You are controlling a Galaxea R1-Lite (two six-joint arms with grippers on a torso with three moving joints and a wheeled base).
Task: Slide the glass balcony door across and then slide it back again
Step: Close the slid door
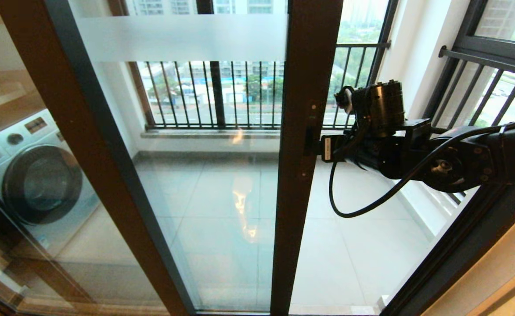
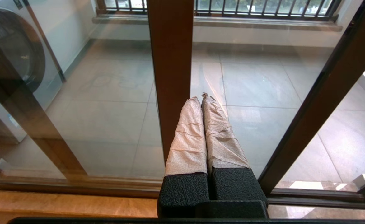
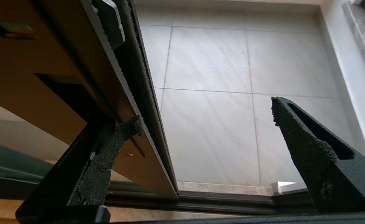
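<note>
our right gripper [image 3: 201, 124], fingers spread, has one finger in the handle slot [image 1: 308, 140] of the glass balcony door [image 1: 301, 131]; our left gripper [image 2: 200, 99], fingers pressed together, hangs before the glass.

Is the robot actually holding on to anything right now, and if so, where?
Nothing is clamped. The right gripper is open, one finger against the glass balcony door frame's handle slot. The left gripper is shut, empty.

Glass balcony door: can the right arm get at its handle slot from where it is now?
Probably yes. The right gripper is already at the handle slot on the glass balcony door, jaws open, one finger against the brown frame; nothing blocks it.
</note>
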